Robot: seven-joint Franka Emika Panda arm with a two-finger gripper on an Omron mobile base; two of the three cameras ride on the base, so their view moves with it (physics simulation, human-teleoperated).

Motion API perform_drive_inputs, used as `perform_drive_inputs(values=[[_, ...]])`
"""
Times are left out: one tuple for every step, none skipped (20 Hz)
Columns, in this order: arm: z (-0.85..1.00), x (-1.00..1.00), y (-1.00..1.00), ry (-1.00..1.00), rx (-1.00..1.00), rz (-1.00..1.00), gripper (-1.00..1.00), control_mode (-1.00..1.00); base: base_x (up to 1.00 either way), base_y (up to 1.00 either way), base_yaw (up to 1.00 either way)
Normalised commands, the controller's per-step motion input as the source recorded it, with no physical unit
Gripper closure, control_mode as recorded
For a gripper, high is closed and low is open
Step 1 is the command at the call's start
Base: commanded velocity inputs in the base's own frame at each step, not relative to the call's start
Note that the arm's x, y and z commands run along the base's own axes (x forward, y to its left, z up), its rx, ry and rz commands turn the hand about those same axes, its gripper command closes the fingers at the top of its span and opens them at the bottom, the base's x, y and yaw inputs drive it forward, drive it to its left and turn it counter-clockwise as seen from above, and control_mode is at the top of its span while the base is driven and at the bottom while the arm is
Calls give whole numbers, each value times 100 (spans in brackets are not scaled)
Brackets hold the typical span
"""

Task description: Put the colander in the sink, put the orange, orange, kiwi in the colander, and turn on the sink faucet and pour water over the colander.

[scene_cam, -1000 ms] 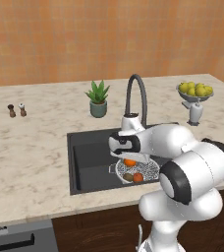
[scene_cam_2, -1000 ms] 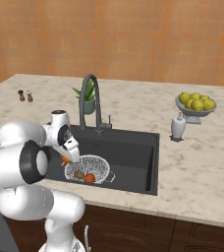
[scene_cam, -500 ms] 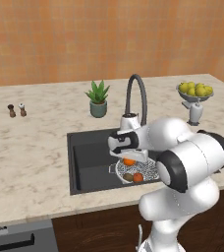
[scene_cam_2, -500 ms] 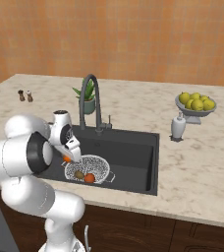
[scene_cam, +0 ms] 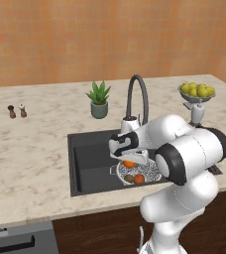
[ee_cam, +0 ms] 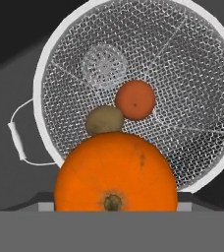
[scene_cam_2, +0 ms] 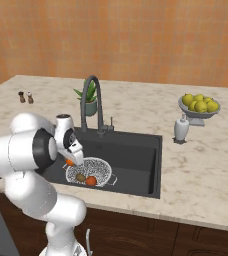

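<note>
Orange [ee_cam: 115,172] between the jaws, gripped across its width, hanging directly above the near rim of the colander [ee_cam: 192,64]. Gripper [scene_cam: 135,156] low over the sink [scene_cam: 90,161], around its middle, slightly left. Colander on the sink floor, already holding the darker orange [ee_cam: 135,100] and the kiwi [ee_cam: 104,119], touching each other. Straight below the held fruit: mesh just inside the rim, so likely a plain release. Faucet [scene_cam: 137,96] behind, at the back edge, untouched.

Even flat rendered light, soft faint shadows, no glare, sharp.
</note>
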Motion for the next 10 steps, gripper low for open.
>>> perform_drive_inputs(values=[[-17, 36, 0, 0, 0, 0, 100, -100, 0, 0, 0], [-15, 38, 0, 0, 0, 0, 100, -100, 0, 0, 0], [-17, 31, 0, 0, 0, 0, 100, -100, 0, 0, 0], [-23, 33, 0, 0, 0, 0, 100, -100, 0, 0, 0], [-25, 32, 0, 0, 0, 0, 100, -100, 0, 0, 0], [-28, 26, 0, 0, 0, 0, 100, -100, 0, 0, 0], [-33, 21, 0, 0, 0, 0, 100, -100, 0, 0, 0], [-35, 18, 0, 0, 0, 0, 100, -100, 0, 0, 0], [-36, 15, 0, 0, 0, 0, 100, -100, 0, 0, 0], [-36, 13, 0, 0, 0, 0, 100, -100, 0, 0, 0]])
